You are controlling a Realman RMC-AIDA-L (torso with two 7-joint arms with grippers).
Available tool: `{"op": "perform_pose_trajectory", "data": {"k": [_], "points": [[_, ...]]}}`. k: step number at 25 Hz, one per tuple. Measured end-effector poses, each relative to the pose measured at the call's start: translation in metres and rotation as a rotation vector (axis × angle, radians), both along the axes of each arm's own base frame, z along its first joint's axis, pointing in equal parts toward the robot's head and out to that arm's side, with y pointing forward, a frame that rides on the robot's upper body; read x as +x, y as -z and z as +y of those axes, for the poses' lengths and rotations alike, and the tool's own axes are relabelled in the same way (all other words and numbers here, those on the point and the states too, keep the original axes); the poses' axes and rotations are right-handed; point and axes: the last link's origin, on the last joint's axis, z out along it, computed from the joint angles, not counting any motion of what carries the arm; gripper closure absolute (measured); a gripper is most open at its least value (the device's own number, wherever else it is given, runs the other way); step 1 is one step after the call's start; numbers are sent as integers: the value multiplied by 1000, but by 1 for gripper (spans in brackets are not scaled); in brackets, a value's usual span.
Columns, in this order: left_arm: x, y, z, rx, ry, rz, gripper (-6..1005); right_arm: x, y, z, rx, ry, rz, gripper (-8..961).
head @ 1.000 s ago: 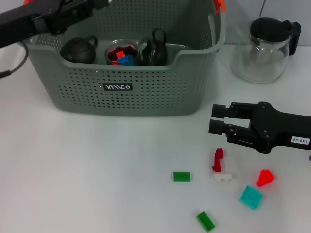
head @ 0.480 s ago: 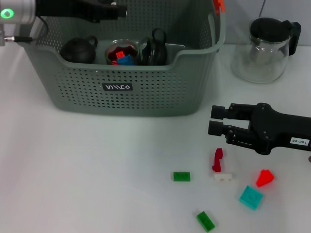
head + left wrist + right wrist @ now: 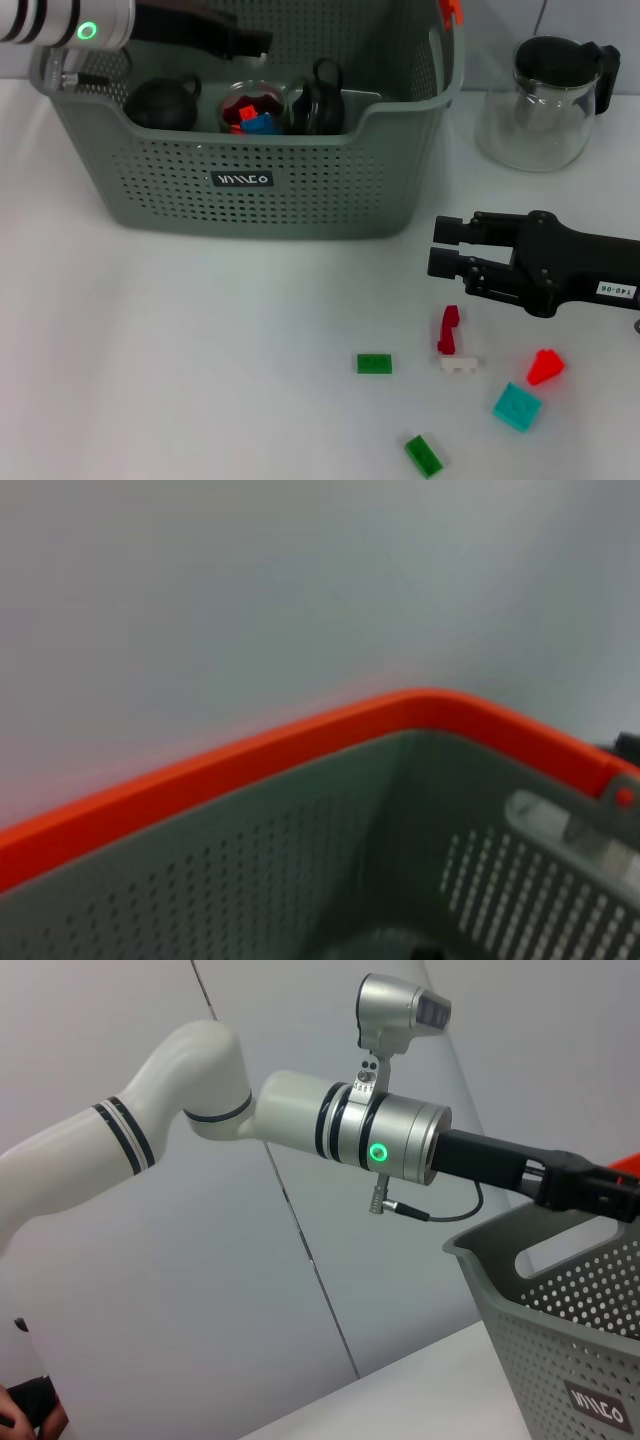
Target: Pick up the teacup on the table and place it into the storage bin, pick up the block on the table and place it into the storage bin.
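Head view shows the left gripper (image 3: pixel 255 42) reaching over the storage bin (image 3: pixel 300 190), above the dark teacups (image 3: pixel 160 103) and a glass cup of blocks (image 3: pixel 250 108) inside; whether it is wide or narrow I cannot tell. Right gripper (image 3: pixel 445 247) hovers with fingers slightly parted high above the tabletop, behind the red block (image 3: pixel 449 329), near the white (image 3: pixel 458 365) and green blocks (image 3: pixel 374 363)
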Motion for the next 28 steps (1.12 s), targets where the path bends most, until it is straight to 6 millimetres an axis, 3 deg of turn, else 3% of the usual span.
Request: {"op": "perform_pose_trajectory", "data": {"k": [4, 7, 10, 15, 18, 22, 25, 28], "points": [[5, -9, -2, 35, 19, -83, 503, 0, 0, 0, 1, 1, -1, 459], [4, -23, -13, 62, 61, -200, 384, 0, 0, 0, -1, 0, 1, 459], [-6, -36, -41, 47, 183, -376, 266, 1, 0, -1, 0, 1, 3, 459], [-44, -40, -113, 5, 453, -596, 222, 1, -1, 0, 6, 4, 3, 460], [-70, -23, -148, -4, 545, -555, 196, 0, 0, 1, 5, 0, 0, 460], [-97, 22, -191, -72, 601, -418, 200, -1, 0, 2, 5, 0, 1, 460], [-107, 54, -205, -189, 585, -397, 203, -1, 0, 3, 6, 6, 3, 460], [-114, 83, -207, -282, 530, -390, 207, -1, 0, 3, 7, 8, 2, 460]]}}
